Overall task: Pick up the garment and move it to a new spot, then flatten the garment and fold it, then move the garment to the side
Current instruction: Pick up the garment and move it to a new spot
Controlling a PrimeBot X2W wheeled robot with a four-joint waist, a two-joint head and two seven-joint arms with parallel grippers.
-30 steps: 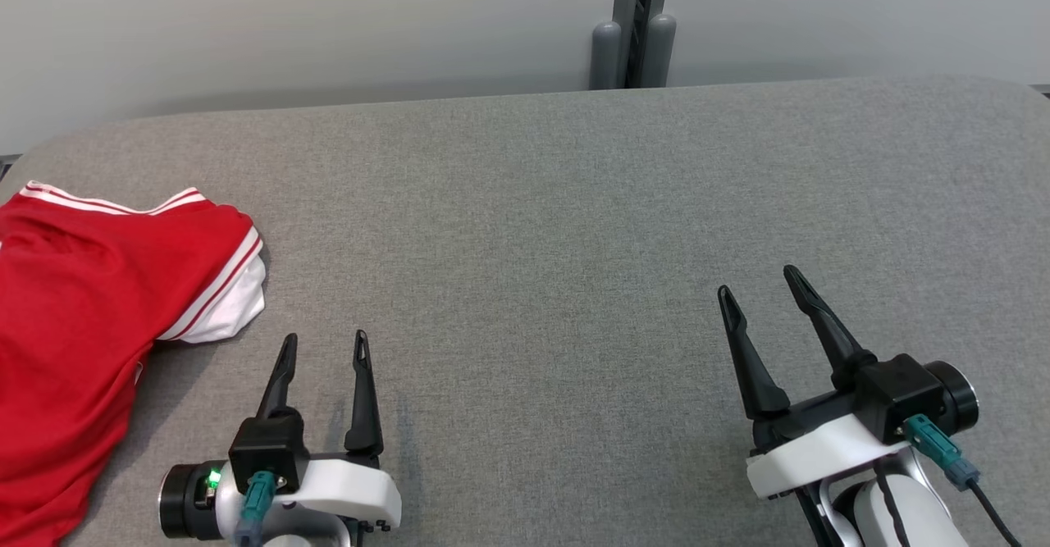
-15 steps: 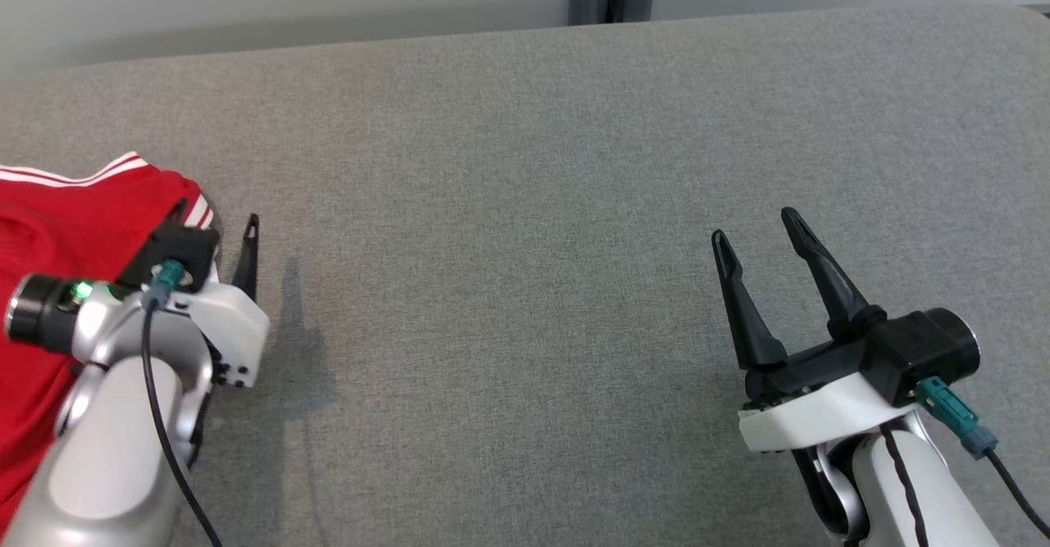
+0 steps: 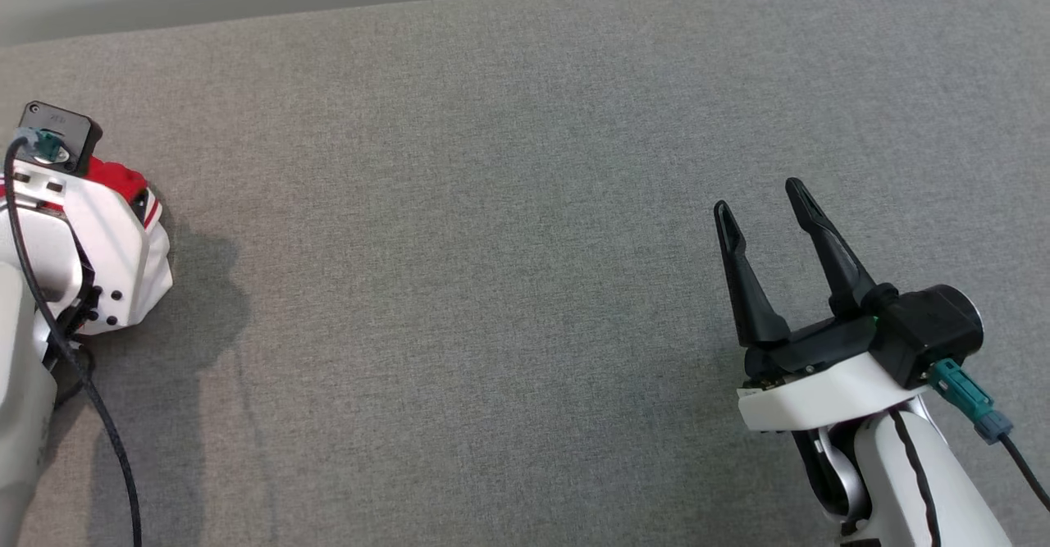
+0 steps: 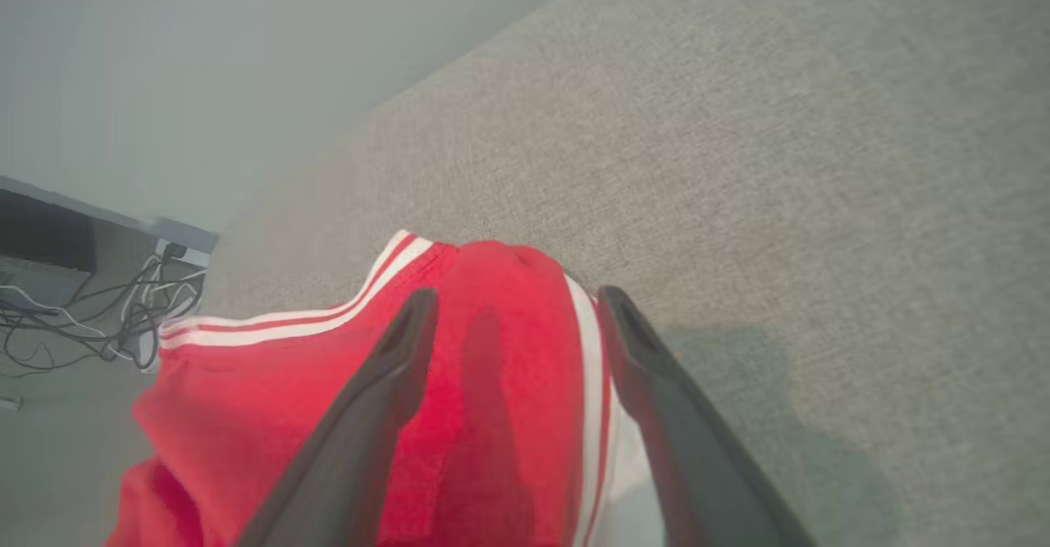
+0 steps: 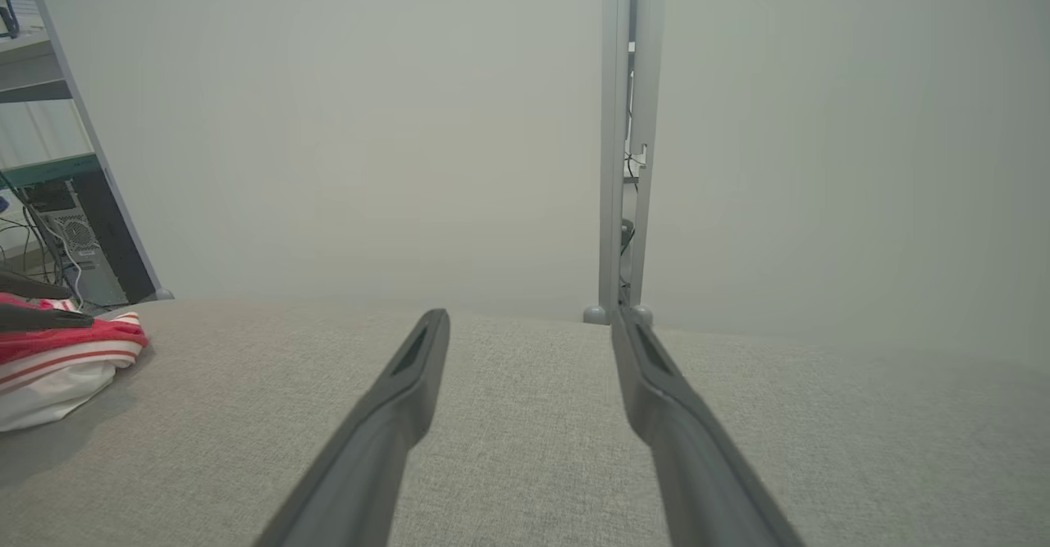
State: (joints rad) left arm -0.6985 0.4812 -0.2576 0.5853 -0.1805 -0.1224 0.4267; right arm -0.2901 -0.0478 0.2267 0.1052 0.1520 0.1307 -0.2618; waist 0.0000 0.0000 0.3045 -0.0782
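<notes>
The garment [image 4: 492,350], red with white stripes [image 4: 584,325] along its hems, lies bunched at the left edge of the worktop [image 3: 492,243]. A raised fold of it sits between the fingers [image 4: 385,383] of the left gripper [image 4: 518,297]. That gripper is spread wide and straddles the fold; whether the tips touch the cloth cannot be told. The right gripper [image 3: 758,194] is also spread and holds nothing, hovering over bare worktop near the right edge, well apart from the garment. The main risk is a shallow pinch. If the left jaws close on only the top layer or the striped hem, the cloth would likely slip out on the lift, or the rest would trail and bunch up more, making it harder to flatten. Because the pile sits so close to the left edge, a dragging pull could also take part of it over the side, toward the cables [image 4: 82,317] on the floor beyond. With the right gripper this far off, one pinch would carry the whole load. No brand, label or writing can be read on the garment. A small mark on the black block of the left wrist in the head view is too small to make out.
</notes>
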